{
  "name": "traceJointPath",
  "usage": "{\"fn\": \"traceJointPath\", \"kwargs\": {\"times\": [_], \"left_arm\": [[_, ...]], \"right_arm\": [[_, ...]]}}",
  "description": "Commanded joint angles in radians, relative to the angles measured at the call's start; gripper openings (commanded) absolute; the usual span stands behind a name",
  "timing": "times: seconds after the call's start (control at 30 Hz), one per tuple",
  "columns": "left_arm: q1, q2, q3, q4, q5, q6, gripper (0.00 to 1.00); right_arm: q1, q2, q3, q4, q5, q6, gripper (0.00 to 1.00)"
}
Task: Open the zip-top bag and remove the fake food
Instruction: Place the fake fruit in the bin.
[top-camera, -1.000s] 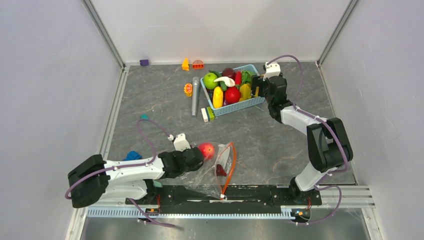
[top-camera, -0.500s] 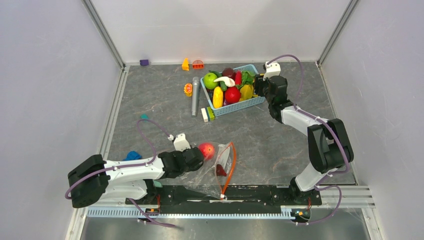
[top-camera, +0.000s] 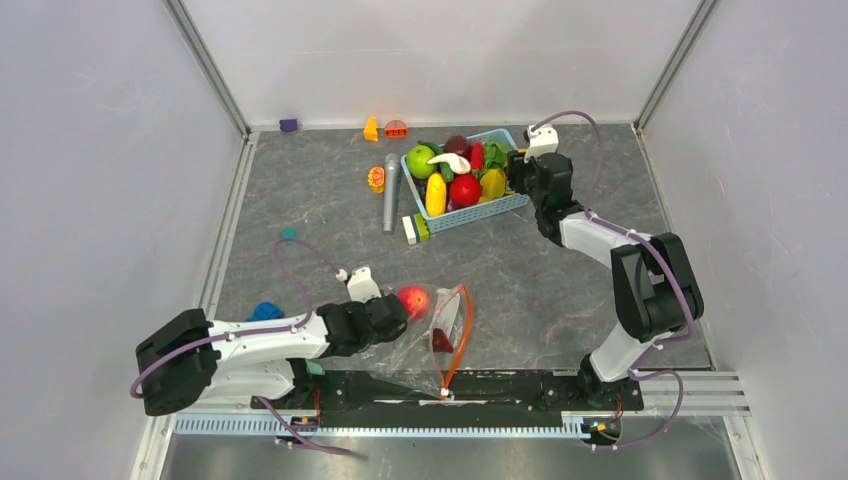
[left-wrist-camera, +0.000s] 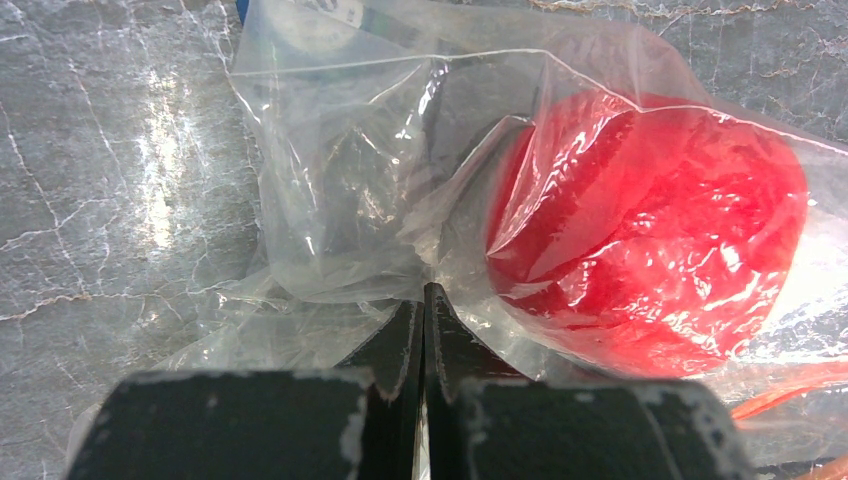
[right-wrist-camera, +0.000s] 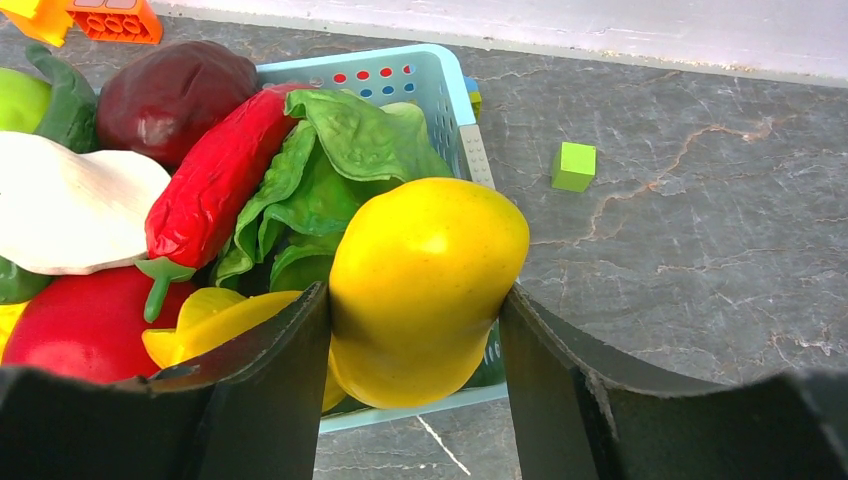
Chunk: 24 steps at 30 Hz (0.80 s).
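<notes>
The zip-top bag (top-camera: 440, 335) lies crumpled near the table's front edge, its orange-red zip strip (top-camera: 463, 322) curving along the right side. Inside it sit a red round fruit (top-camera: 413, 299) and a dark maroon piece (top-camera: 441, 341). My left gripper (left-wrist-camera: 424, 300) is shut on a fold of the bag's clear plastic (left-wrist-camera: 340, 180), just left of the red fruit (left-wrist-camera: 650, 230). My right gripper (right-wrist-camera: 413, 300) hangs over the right end of the light-blue basket (right-wrist-camera: 430, 75). Both its fingers press on a yellow mango-like piece (right-wrist-camera: 425, 270).
The basket (top-camera: 470, 213) holds a green apple, lettuce, a red pepper, a white piece and other toy produce. A grey cylinder (top-camera: 391, 192), an orange slice toy (top-camera: 376, 179) and small blocks (top-camera: 396, 128) lie to its left. A green cube (right-wrist-camera: 574, 166) sits right of it.
My right gripper's fingers have closed in onto the yellow piece and shifted slightly left. The left arm and the bag have not moved.
</notes>
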<state>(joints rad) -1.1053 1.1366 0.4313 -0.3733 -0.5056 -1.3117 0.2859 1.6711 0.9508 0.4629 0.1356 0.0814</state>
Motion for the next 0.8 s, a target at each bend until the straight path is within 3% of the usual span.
{"fn": "traceJointPath", "kwargs": {"times": [0.0,0.77], "left_arm": [[0.003,0.013,0.027,-0.030,-0.022,0.009,0.02],[0.003,0.012,0.018,-0.022,-0.019,0.007,0.02]], "right_arm": [[-0.001,0.019,-0.023,0.028,0.004,-0.004,0.32],[-0.001,0.113,0.029,-0.096,0.067,0.009,0.29]]}}
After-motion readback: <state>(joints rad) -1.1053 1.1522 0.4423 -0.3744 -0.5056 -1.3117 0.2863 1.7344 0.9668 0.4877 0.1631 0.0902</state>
